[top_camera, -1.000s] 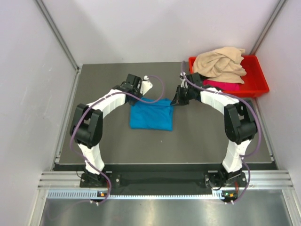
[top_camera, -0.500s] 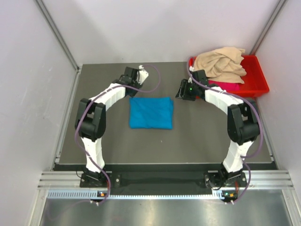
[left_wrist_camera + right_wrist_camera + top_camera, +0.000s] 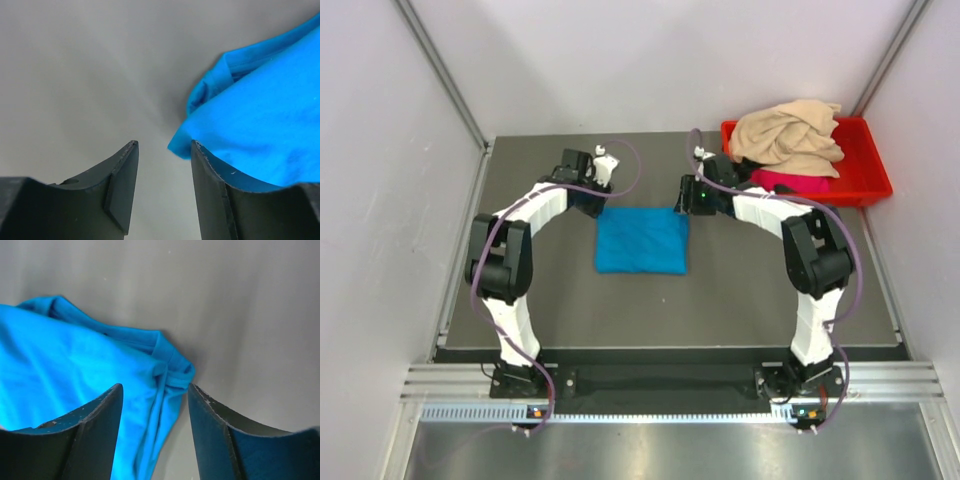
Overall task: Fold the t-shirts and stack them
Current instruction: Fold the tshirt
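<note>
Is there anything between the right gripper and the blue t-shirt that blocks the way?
Nothing visible does. The right gripper is open, and a corner of the blue t-shirt shows right between its fingers, with no other object in between.

Your left gripper (image 3: 164, 145): two dark fingers (image 3: 122, 192) rise from bottom edge, jaws apart, nothing pinched between them. Turquoise t-shirt (image 3: 260, 110) fills right side, lying on grey table (image 3: 85, 75). Its pointed corner pokes into gap, close by right-hand finger; contact there not readable. Second cloth layer shows tucked under top layer along upper edge. Left half of view: table surface, soft glare.
</note>
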You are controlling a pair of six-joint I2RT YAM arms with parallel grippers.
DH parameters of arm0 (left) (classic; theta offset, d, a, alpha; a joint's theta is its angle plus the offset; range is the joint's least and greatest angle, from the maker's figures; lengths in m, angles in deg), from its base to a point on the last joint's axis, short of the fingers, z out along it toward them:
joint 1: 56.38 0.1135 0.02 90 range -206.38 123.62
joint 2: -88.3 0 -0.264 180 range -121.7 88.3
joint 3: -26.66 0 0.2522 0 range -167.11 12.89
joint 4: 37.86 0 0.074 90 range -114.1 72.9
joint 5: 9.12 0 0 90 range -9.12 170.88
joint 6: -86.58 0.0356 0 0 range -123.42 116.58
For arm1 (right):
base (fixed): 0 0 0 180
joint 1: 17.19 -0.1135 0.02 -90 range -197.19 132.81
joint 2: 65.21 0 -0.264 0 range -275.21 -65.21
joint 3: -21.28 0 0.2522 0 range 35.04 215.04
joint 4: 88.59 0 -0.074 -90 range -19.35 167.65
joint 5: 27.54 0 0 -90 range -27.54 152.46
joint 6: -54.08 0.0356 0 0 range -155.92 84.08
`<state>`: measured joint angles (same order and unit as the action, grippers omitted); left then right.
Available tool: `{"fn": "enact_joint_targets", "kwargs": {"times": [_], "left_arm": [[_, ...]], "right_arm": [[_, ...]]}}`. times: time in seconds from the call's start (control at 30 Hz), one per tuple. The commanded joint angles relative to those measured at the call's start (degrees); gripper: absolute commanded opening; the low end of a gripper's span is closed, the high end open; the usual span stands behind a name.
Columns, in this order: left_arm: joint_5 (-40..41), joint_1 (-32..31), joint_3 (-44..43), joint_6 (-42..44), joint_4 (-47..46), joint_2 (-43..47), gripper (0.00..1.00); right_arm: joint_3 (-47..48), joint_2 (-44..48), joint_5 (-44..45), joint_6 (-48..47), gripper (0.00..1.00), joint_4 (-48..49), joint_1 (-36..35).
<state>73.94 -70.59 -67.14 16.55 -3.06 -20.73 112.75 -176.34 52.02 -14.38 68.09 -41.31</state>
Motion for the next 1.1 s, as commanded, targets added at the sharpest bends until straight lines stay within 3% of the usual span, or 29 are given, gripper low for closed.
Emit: {"fn": "enact_joint_targets", "kwargs": {"times": [0.0, 0.1, 0.2, 0.23, 0.3, 0.33, 0.37, 0.43, 1.07], "left_arm": [[-5.80, -0.02, -0.48, -0.46, -2.05, -1.88, 0.50], [-6.85, 0.07, -0.65, -0.19, -2.06, -2.59, 0.46], [-7.30, 0.16, -0.92, -0.10, -1.70, -3.12, 0.39], [-7.39, 0.16, -0.83, -0.19, -1.79, -3.12, 0.35], [-8.09, 0.24, -0.92, -0.19, -1.96, -2.94, 0.22], [-9.48, 0.24, -0.92, -0.28, -2.14, -2.94, 0.18], [-10.37, 0.24, -0.74, -0.28, -2.23, -2.77, 0.06], [-12.04, 0.24, -0.31, -0.80, -3.36, -2.50, 0.00], [-13.19, -0.02, -1.18, -5.20, -6.27, 0.58, 0.00]], "right_arm": [[3.15, -1.98, -3.36, -1.41, 0.53, 3.76, -0.23], [3.41, -3.73, -3.28, -0.80, 0.49, 5.43, -0.14], [4.99, -5.41, -3.28, -0.80, 0.35, 4.73, -0.05], [4.82, -5.41, -3.27, -0.62, 0.25, 5.25, -0.05], [3.85, -4.89, -2.93, -0.36, 0.16, 6.48, -0.14], [3.59, -4.71, -2.84, -0.27, 0.12, 7.62, -0.05], [3.06, -4.53, -2.57, -0.27, 0.08, 7.80, -0.14], [2.45, -3.57, -1.61, -0.18, 0.04, 8.15, -0.14], [-8.81, 7.42, 8.77, 3.69, 0.00, 11.94, -0.14]]}}
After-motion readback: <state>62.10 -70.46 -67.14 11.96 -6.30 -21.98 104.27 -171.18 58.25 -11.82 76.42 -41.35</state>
